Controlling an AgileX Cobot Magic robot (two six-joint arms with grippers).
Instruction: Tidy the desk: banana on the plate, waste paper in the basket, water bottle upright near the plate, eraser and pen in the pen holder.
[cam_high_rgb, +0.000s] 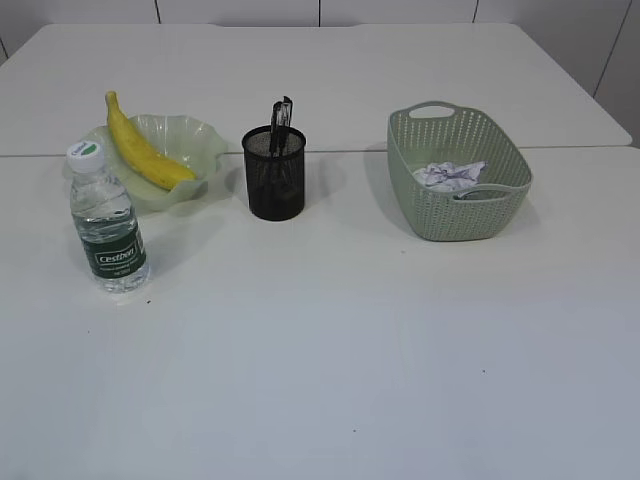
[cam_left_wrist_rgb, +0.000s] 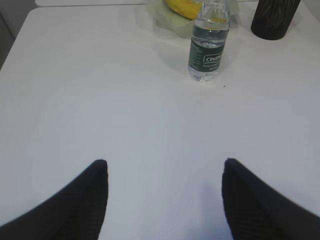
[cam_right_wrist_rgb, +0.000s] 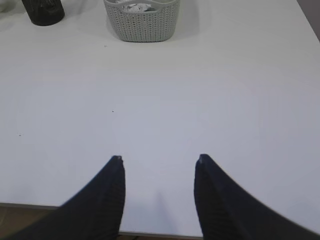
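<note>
White desk (cam_high_rgb: 330, 350): banana (cam_high_rgb: 140, 148) on plate (cam_high_rgb: 195, 140), water bottle (cam_high_rgb: 106, 222) upright just beside it, pen (cam_high_rgb: 281, 122) in pen holder (cam_high_rgb: 274, 173), waste paper (cam_high_rgb: 450, 175) in basket (cam_high_rgb: 455, 215). Eraser not visible. Left gripper (cam_left_wrist_rgb: 165, 165) and right gripper (cam_right_wrist_rgb: 159, 159) both spread, empty, over bare desk.

Near table (cam_high_rgb: 330, 380) open; bottle (cam_high_rgb: 108, 228) stands left.

You've got banana (cam_high_rgb: 146, 153) on plate (cam_high_rgb: 205, 140), bottle (cam_high_rgb: 107, 222) in front, pen holder (cam_high_rgb: 274, 173) right, basket (cam_high_rgb: 458, 172) far right holding paper (cam_high_rgb: 449, 175).
</note>
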